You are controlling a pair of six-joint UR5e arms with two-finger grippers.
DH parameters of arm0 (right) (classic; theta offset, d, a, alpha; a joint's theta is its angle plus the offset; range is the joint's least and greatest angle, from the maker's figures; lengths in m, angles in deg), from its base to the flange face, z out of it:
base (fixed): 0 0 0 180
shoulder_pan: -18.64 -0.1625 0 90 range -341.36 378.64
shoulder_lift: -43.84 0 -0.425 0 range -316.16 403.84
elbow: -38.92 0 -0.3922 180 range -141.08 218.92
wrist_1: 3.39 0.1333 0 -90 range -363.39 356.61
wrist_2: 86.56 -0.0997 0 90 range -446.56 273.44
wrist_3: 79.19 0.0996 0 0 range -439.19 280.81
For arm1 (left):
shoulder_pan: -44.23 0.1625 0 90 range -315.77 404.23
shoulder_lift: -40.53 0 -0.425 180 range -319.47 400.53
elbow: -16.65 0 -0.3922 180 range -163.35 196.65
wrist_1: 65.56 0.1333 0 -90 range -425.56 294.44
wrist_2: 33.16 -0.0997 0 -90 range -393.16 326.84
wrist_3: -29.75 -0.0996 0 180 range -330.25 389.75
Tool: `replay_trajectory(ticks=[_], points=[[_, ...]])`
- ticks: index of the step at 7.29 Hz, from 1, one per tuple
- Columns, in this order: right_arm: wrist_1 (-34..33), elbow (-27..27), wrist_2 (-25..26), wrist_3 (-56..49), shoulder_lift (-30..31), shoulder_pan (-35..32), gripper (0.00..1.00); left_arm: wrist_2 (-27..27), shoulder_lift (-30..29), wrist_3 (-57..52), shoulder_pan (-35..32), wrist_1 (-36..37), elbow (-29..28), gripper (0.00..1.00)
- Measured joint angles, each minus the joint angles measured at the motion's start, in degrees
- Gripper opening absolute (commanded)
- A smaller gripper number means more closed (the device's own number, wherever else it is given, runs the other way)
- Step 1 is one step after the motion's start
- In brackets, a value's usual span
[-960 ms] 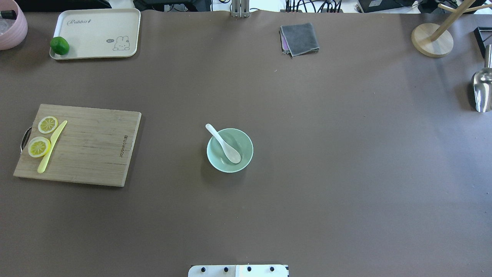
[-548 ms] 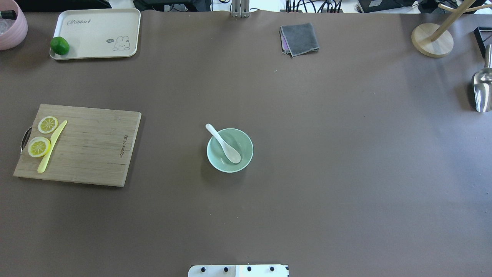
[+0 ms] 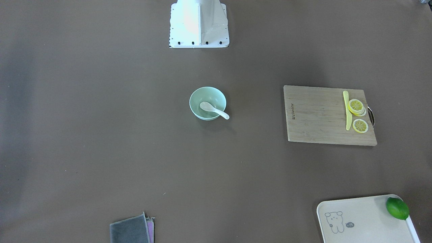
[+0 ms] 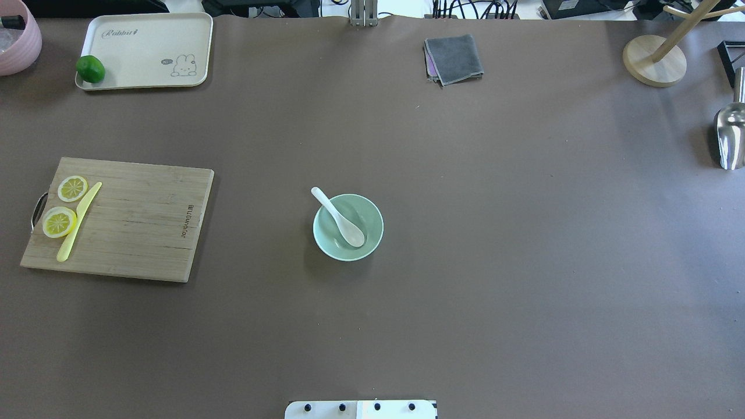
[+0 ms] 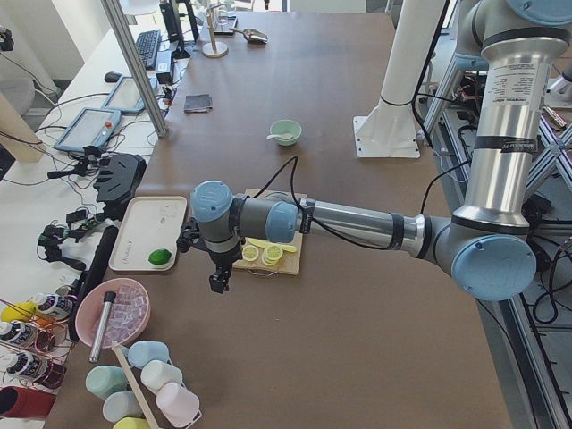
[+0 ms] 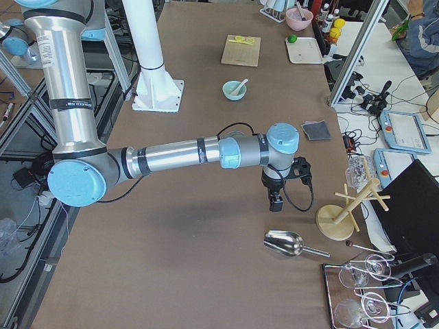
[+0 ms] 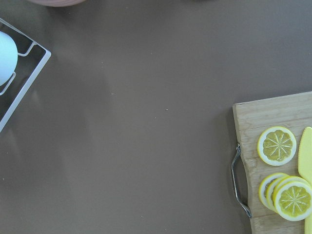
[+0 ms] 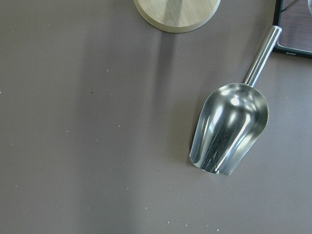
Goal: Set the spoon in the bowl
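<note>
The white spoon lies in the mint-green bowl at the table's middle, scoop inside, handle resting on the rim and pointing to the far left. Both also show in the front view: spoon, bowl. My left gripper hangs over the table's left end near the cutting board, far from the bowl. My right gripper hangs over the right end near the metal scoop. They show only in the side views, so I cannot tell if they are open or shut.
A wooden cutting board with lemon slices and a yellow knife lies on the left. A tray with a lime, a grey cloth, a wooden stand and a metal scoop lie along the far and right edges.
</note>
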Motion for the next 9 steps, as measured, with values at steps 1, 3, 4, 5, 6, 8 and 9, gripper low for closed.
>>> replay_trajectory(ticks=[1, 3, 4, 5, 6, 8, 9], points=[[0.1, -1.6, -0.2, -0.2, 1.8, 0.0, 1.0, 0.0, 0.3, 0.1, 0.0, -0.4, 0.5, 0.98], [0.1, -5.5, -0.8, -0.2, 5.1, 0.1, 1.0, -0.1, 1.2, 0.4, -0.4, -0.5, 2.8, 0.98], [-0.1, -6.3, -0.7, -0.2, 5.7, 0.3, 1.0, -0.1, 2.5, 0.4, -0.9, -0.2, 5.4, 0.98], [-0.1, -6.4, -0.3, -0.1, 5.9, 0.5, 1.0, -0.1, 3.6, 0.5, -1.0, 0.0, 7.2, 0.98], [-0.2, -6.1, 0.1, 0.0, 5.7, 0.6, 1.0, 0.0, 4.2, 0.3, -1.0, -0.2, 7.8, 0.98], [-0.1, -6.3, 0.5, 0.3, 5.3, 0.7, 1.0, 0.0, 3.7, 0.0, -0.9, -0.5, 9.1, 0.98], [-0.1, -7.4, 0.5, 0.3, 5.3, 0.7, 1.0, 0.0, 3.3, 0.1, -1.0, -0.5, 10.4, 0.98]])
